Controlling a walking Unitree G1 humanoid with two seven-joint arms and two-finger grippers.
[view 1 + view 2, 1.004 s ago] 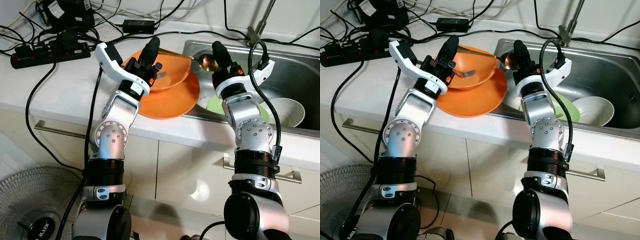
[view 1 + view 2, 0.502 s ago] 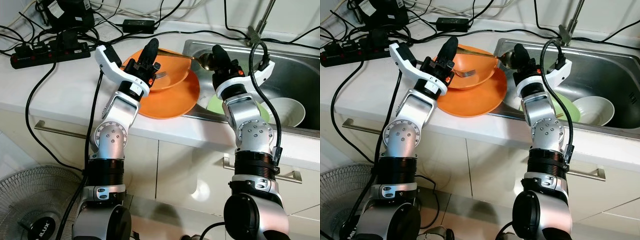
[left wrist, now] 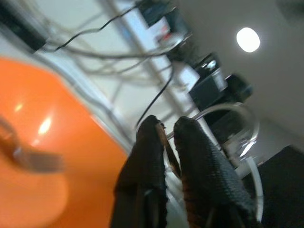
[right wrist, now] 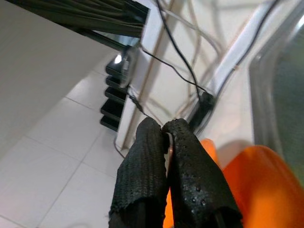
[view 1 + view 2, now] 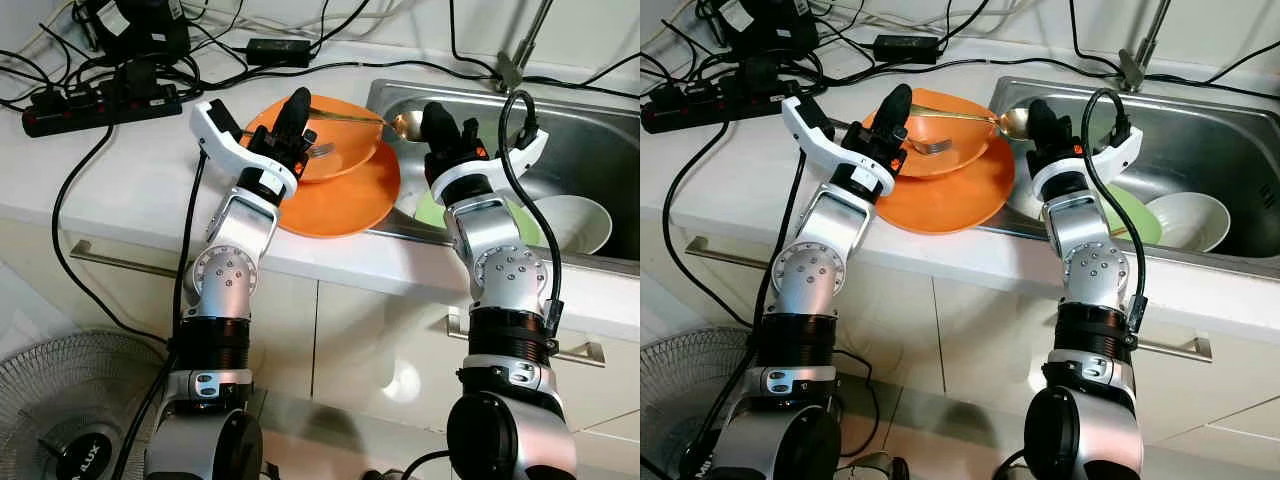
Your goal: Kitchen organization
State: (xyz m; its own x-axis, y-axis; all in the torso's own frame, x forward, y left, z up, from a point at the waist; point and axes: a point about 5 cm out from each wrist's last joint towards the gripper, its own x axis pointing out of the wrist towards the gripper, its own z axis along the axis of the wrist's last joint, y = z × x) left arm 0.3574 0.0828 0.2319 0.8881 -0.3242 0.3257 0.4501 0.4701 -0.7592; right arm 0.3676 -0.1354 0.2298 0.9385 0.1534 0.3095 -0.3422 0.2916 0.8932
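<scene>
An orange bowl (image 5: 345, 135) sits on an orange plate (image 5: 340, 205) on the white counter beside the sink. A silver fork (image 5: 319, 152) lies in the bowl. My left gripper (image 5: 298, 103) hovers over the bowl's far left rim, shut on the handle of a gold spoon (image 5: 404, 125). The thin handle shows between its fingers (image 3: 190, 156) in the left wrist view. The spoon reaches across the bowl to the sink edge. My right gripper (image 5: 436, 115) is shut, right next to the spoon's bowl end. I cannot tell if it touches the spoon.
The steel sink (image 5: 590, 140) holds a green plate (image 5: 428, 208) and a white bowl (image 5: 580, 222). A faucet (image 5: 520, 55) stands behind it. Power strips (image 5: 100, 108) and black cables crowd the counter's back left. A floor fan (image 5: 70, 430) stands at lower left.
My left gripper has drifted slightly left over the bowl, drawing the spoon with it. The right gripper stays close to the spoon's bowl end.
</scene>
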